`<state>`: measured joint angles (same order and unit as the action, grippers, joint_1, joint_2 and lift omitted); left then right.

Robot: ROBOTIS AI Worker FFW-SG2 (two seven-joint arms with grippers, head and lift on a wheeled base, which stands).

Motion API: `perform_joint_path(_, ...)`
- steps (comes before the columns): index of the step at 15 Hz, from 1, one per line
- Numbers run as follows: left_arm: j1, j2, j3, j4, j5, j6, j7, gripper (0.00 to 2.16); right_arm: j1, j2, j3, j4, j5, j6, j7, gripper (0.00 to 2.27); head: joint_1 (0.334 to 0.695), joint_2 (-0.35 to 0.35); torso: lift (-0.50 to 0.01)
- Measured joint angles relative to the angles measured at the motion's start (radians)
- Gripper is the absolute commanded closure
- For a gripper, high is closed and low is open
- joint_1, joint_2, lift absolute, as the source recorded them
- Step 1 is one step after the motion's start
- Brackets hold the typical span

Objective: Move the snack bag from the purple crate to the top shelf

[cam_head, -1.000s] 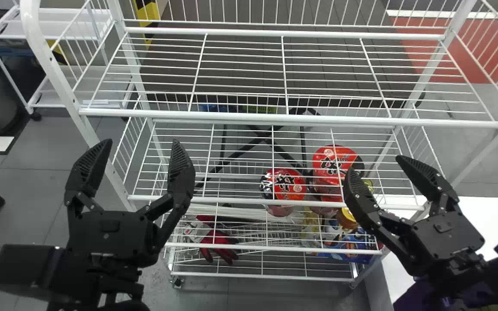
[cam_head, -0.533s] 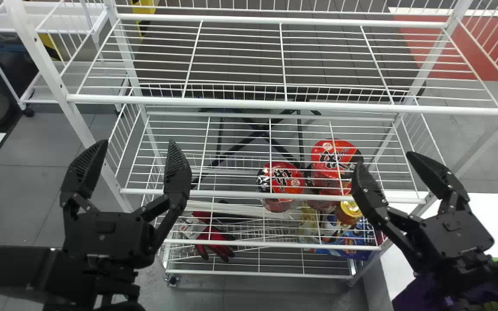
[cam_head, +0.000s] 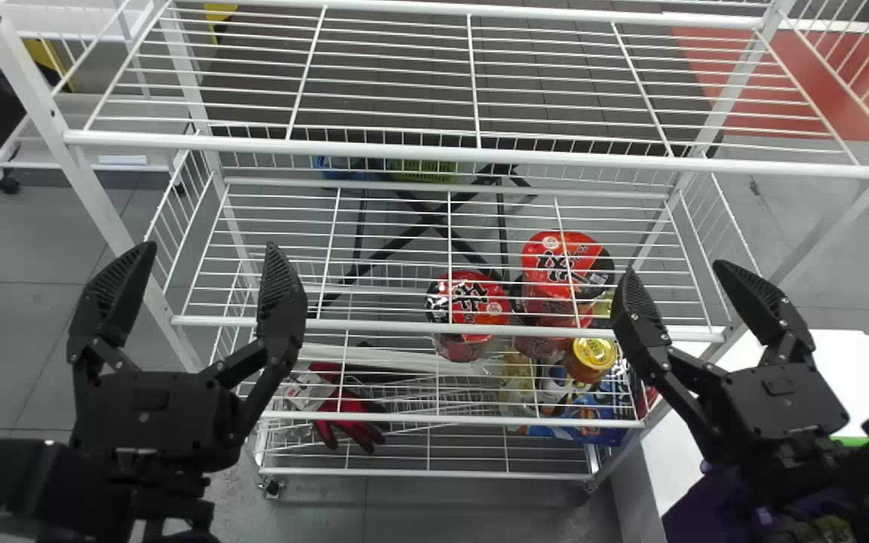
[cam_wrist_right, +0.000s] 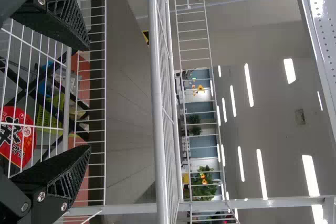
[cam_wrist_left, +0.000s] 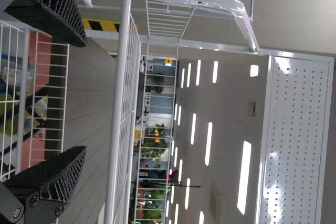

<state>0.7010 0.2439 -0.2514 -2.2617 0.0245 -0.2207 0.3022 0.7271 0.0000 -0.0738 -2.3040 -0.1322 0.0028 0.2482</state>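
Because the snack bag cannot be made out for certain, the first likely failure is a misjudged pick. A dull green patch (cam_head: 833, 528) by the purple crate (cam_head: 698, 507), at the near right under the robot's arm, may be it. Both the arm and the crate's wall hide much of that spot, so a descent made half blind could strike the rim or pinch only a corner of film, which would then slip.

The right gripper (cam_head: 674, 266) has its fingers spread with nothing between them, well off the crate and close in view to the rack's right end. Swinging back from there, it could knock the right post (cam_head: 819, 230). The upper shelf (cam_head: 472, 154) brings another hazard: lifted too low, the bag would drag on the near rail or snag in the wires. At the left, the left gripper (cam_head: 210, 243) waits, its fingers likewise apart; drifting forward, it could bump the left post (cam_head: 87, 177).
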Motion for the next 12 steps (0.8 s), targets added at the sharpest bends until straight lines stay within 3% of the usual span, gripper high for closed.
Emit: perform_joint_path(12, -0.033, -0.004, 0.000, 0.047, 0.002, -0.013, 0.009, 0.12, -0.014, 0.000, 0.002, 0.012, 0.017, 0.003, -0.021, 0.17, 0.695, -0.064, -0.334)
